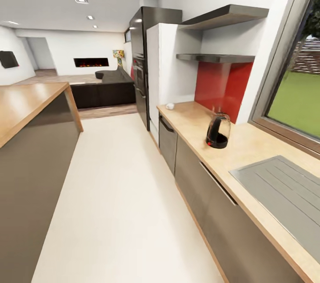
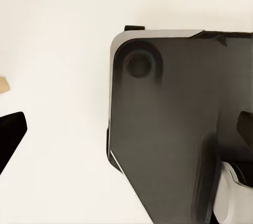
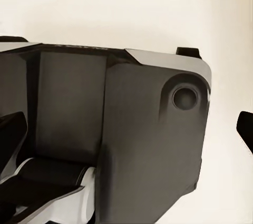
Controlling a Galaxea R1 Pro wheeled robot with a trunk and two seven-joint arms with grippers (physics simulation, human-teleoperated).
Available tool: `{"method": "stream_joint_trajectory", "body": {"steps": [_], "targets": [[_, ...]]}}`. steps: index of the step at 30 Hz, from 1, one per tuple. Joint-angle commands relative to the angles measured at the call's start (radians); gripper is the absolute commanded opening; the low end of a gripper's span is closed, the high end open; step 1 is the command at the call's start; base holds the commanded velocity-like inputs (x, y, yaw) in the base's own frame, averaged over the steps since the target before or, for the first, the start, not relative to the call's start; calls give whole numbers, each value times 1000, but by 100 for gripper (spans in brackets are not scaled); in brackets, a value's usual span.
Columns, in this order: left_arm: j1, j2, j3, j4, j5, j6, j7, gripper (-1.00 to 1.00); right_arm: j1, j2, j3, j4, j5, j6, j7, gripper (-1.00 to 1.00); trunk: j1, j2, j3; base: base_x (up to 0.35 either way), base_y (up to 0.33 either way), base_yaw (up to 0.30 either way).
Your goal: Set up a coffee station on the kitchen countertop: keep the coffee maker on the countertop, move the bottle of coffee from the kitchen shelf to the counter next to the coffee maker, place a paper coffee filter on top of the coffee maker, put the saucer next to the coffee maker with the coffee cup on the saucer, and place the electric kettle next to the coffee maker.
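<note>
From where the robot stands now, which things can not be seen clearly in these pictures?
- Small white thing at the far end of the kitchen countertop, head view: too small to identify.
- Upper kitchen shelf, head view: seen from below, so its top is hidden.
- Sink, head view: cut off by the right edge.

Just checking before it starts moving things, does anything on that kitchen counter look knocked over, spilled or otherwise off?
Nothing stands out. The electric kettle stands upright on the kitchen countertop, and a small white item sits near the far end, too small to identify. No spills show.
</note>
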Motion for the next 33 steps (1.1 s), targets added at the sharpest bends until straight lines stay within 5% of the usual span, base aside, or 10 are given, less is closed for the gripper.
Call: {"method": "stream_joint_trajectory", "body": {"steps": [1,33], "targets": [[-1,0,-9,1,8,-4,3,100,0,0,-9,-3,9,6,4,100,1,-2,-1,296,169,249],[-1,0,-9,1,6,-6,3,100,0,-2,-9,-2,9,2,6,100,1,-2,27,329,14,244]]}}
